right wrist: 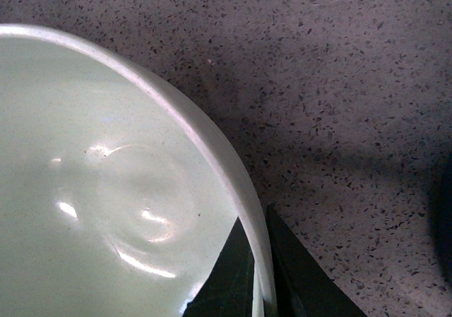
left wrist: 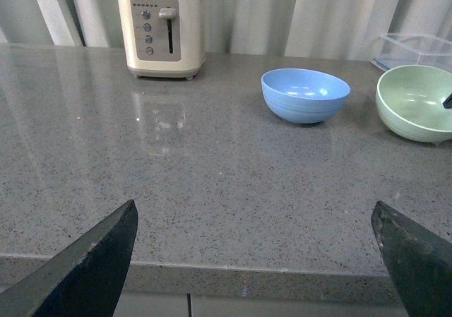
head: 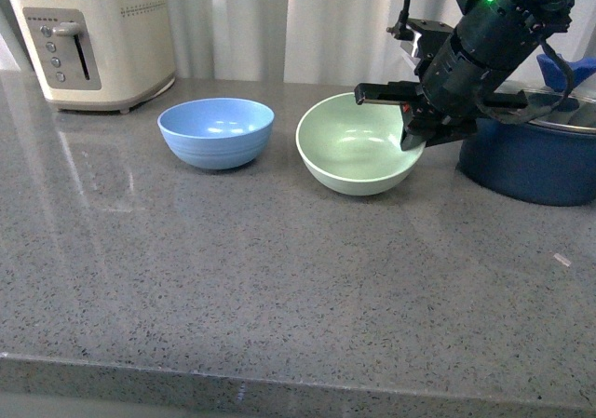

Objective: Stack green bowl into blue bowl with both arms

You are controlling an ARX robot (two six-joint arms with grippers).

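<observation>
At the back left corner of your counter [head: 279,278] stands the toaster [head: 98,36], and your left gripper [left wrist: 253,205] hangs by the near edge with its fingers spread wide, holding nothing. The blue bowl [head: 216,133] sits upright left of centre toward the back edge, and the green bowl [head: 354,148] is just beside it on the right, not touching. Your right gripper [head: 414,131] is clamped on the green bowl's right rim, one finger inside and one outside, with the navy pot [head: 531,162] by the right edge.
</observation>
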